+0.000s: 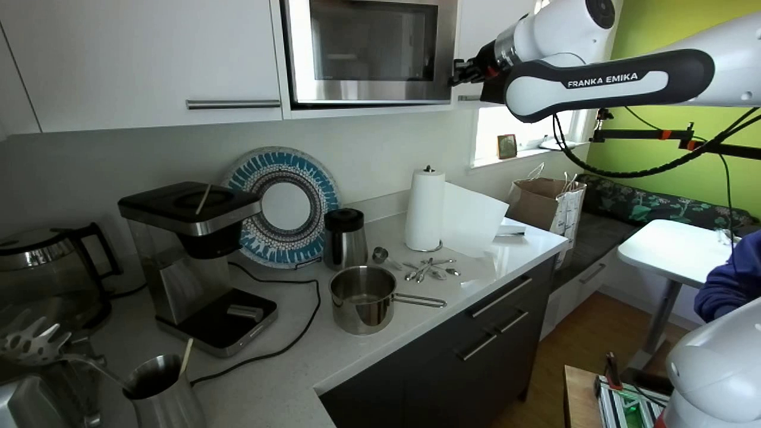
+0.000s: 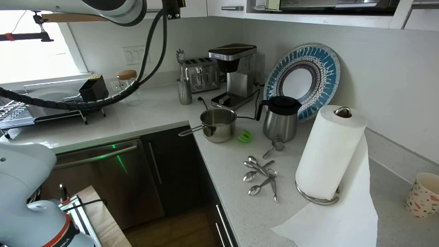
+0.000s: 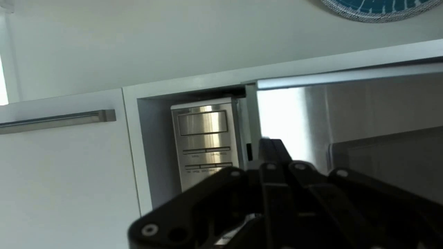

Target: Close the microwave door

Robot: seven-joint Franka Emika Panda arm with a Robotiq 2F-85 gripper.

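Gripper (image 3: 274, 142), black, jointed, fingers (image 3: 282, 153) pressed together, sits at the free edge of the rectangular silver-framed dark-glass microwave door (image 1: 374, 43), presumably to push it closed.

Uneven light, overexposed window (image 2: 32, 63), white glare on microwave door (image 3: 360, 117)

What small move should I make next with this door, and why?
Probably nudge the microwave door gently inward with the shut gripper. In the wrist view, the door stands ajar, out from the button panel, and the gripper lines up with its free edge, though contact is unclear.
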